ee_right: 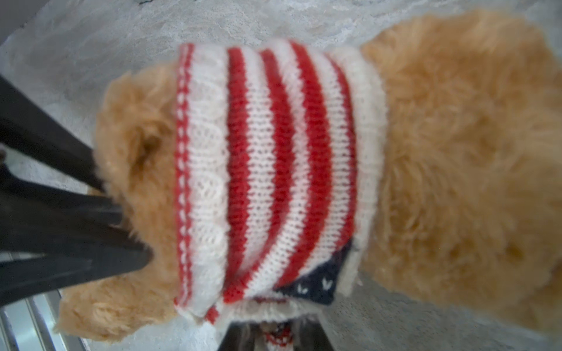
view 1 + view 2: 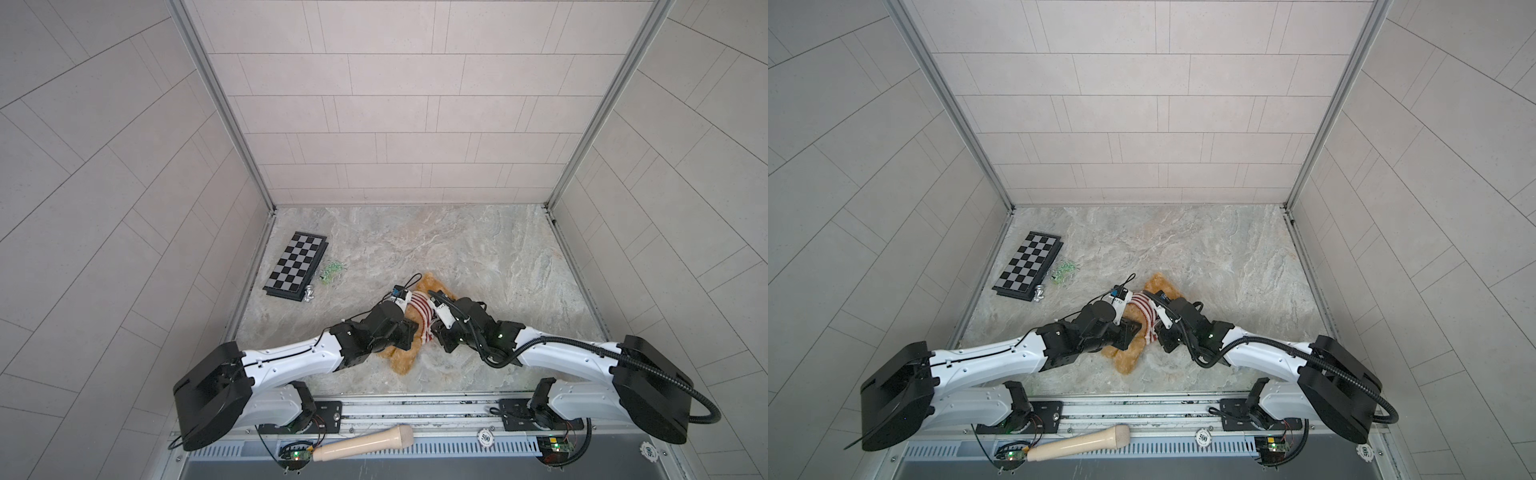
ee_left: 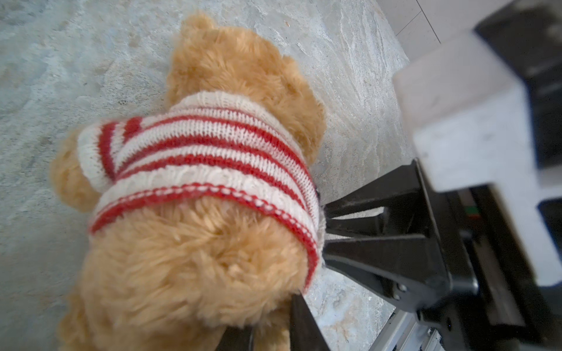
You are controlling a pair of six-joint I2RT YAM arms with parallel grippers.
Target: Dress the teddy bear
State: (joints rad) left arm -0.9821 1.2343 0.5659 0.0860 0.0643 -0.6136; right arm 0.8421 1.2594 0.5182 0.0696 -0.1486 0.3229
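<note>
Top left view gives you the teddy bear (image 3: 197, 267) lying on the bench (image 3: 60, 60), right of the chessboard (image 2: 297, 266) and roughly parallel to its long side. Your left fingers (image 3: 304, 322) pinch the bear's lower body. Your right fingers (image 3: 380, 252) clamp the striped sweater (image 3: 206, 152).

The bear (image 2: 430, 286) lies mid-table (image 2: 498, 257), sweater (image 2: 419, 309) around its trunk, between my left gripper (image 1: 127, 221) and right gripper (image 3: 327, 234). The chessboard (image 2: 297, 266) lies behind, far left, by the wall (image 2: 249, 232).
</note>
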